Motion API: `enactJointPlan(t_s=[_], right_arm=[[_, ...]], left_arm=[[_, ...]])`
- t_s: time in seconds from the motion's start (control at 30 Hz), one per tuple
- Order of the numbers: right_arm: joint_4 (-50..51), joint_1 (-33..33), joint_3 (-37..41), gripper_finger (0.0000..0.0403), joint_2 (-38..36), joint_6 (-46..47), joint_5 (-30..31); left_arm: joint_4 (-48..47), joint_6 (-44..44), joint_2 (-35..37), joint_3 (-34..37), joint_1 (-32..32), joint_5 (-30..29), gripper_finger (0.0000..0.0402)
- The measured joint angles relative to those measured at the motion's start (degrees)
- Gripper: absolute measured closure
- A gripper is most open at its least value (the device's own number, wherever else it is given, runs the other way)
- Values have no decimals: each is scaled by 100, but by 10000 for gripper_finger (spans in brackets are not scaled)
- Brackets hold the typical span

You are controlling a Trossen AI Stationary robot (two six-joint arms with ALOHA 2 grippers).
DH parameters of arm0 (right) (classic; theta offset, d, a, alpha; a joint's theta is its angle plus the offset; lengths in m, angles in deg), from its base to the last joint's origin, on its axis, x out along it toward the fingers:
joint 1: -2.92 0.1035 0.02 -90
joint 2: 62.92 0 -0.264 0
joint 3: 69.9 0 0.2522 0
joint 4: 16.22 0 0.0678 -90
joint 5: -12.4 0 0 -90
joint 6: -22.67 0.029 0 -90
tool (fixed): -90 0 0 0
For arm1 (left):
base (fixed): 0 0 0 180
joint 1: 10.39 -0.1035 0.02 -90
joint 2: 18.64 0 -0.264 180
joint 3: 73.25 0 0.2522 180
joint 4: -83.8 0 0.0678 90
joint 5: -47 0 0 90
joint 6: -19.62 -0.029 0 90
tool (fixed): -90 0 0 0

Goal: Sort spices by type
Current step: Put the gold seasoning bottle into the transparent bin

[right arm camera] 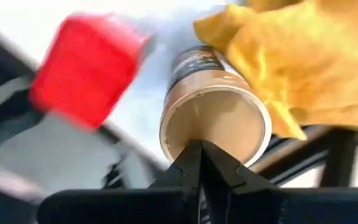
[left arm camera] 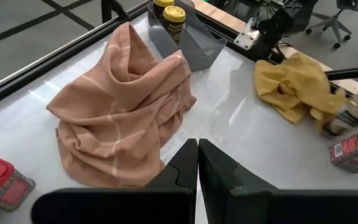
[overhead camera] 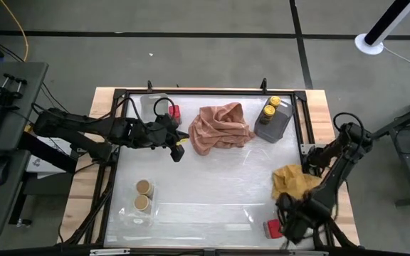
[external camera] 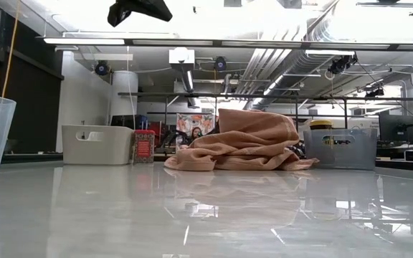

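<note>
Tan-lidded jar (right arm camera: pixel 213 118) against right tool (right arm camera: pixel 201 163)

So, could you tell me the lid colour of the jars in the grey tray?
Yellow lids; left wrist view.

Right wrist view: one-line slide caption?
Shut right gripper at a tipped tan-lidded jar, beside a red box and yellow cloth.

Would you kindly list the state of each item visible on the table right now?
Left tool: shut, empty, above the table beside the pink cloth.
Right tool: shut, at the tan-lidded jar.
Tan-lidded jar: held tipped in the right tool, off the table, by the yellow cloth.
Red box: beside that jar, near the table edge.
Two yellow-lidded jars: upright in the grey tray.
Two tan-lidded jars: upright in the clear tray.
</note>
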Motion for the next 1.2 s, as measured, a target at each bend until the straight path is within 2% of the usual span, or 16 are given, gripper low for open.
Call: enactJointPlan(t_s=[0.13, 0.27, 0.53, 0.7, 0.83, 1.0, 1.2], right_arm=[[394, -484, 16, 402, -73, -778, 405], [330, -1117, 18, 403, -81, -1688, 877], [-569, -2540, 28, 403, -72, -3626, 1645], [-1398, -3401, 36, 403, -20, -4849, 1644], [-1954, -3923, 24, 403, 154, -5740, 1473], [-3200, -4350, 10, 403, 556, -6579, 1168], [-5315, -4716, 25, 403, 1084, -6784, 1097]], left_arm=[[1, 1, 0, -2, -1, 0, 401], [2, 2, 0, -2, -1, 0, 401], [2, 2, 0, -2, 15, 86, 401], [2, 2, 0, -4, 143, 757, 401], [2, -72, 0, -4, 511, 1152, 401], [0, -118, 0, -4, 1148, 1195, 401], [4, 521, 43, -4, 1672, 1116, 401]])
